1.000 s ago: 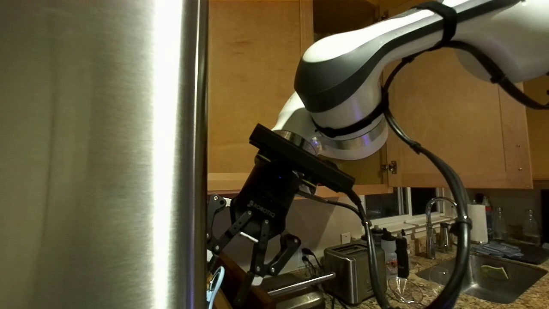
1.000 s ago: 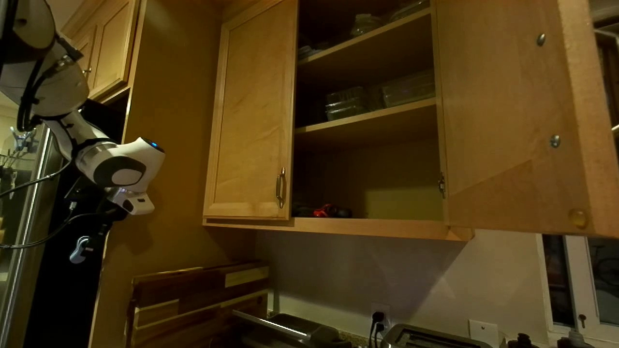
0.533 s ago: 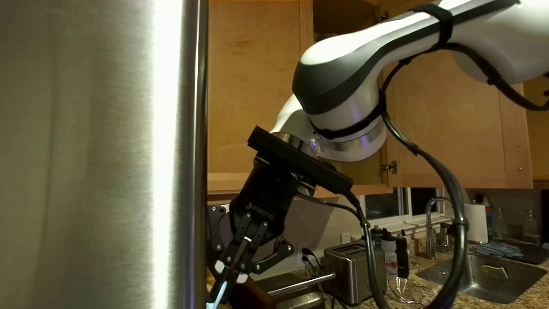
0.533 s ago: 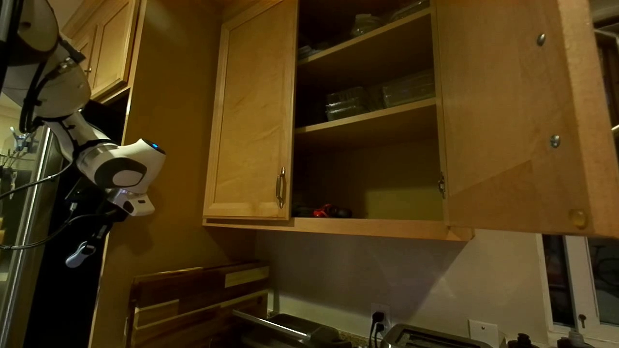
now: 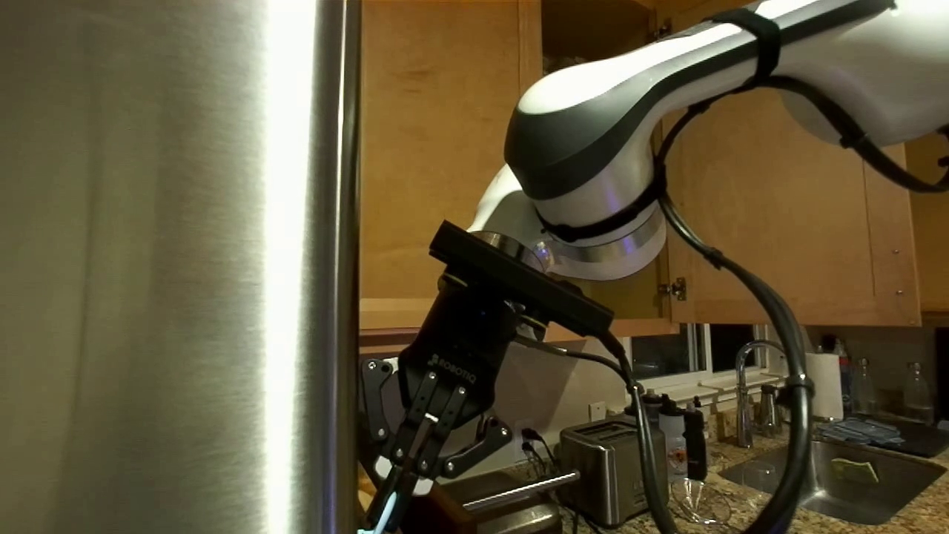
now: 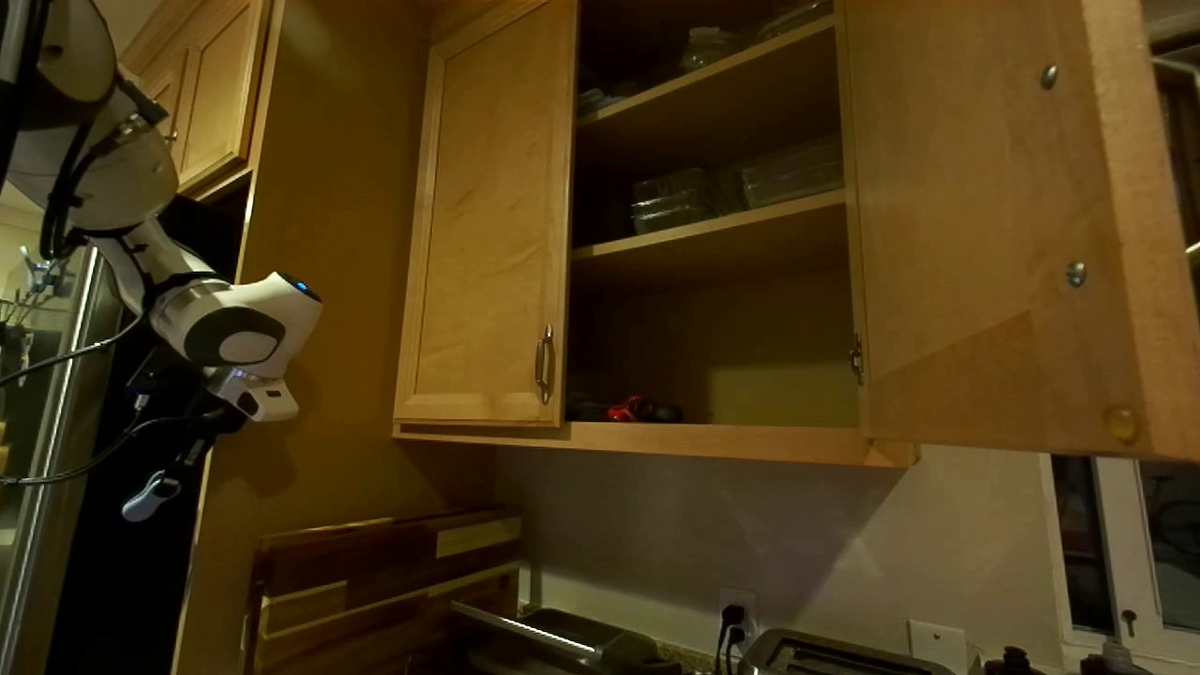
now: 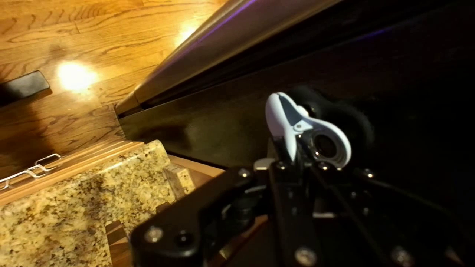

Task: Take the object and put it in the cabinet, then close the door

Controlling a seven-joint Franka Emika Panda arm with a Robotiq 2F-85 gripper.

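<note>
While wrist view alone shows floorboards (image 7: 122, 44), clip (image 7: 302, 126) held, cabinet (image 6: 712, 441) open

In an exterior view, the door (image 6: 994, 234) is standing open on the right of the cabinet (image 6: 712, 442); another door (image 6: 487, 225) is covering its left section. Containers (image 6: 670, 203) are sitting on the lower shelf (image 6: 712, 226). Well left of the cabinet, the object (image 7: 301, 127) is resting between the fingers (image 7: 289, 193). Lower down, boards (image 6: 375, 600) are standing left of a toaster (image 6: 839, 658), itself standing left of the sink (image 5: 897, 486).
</note>
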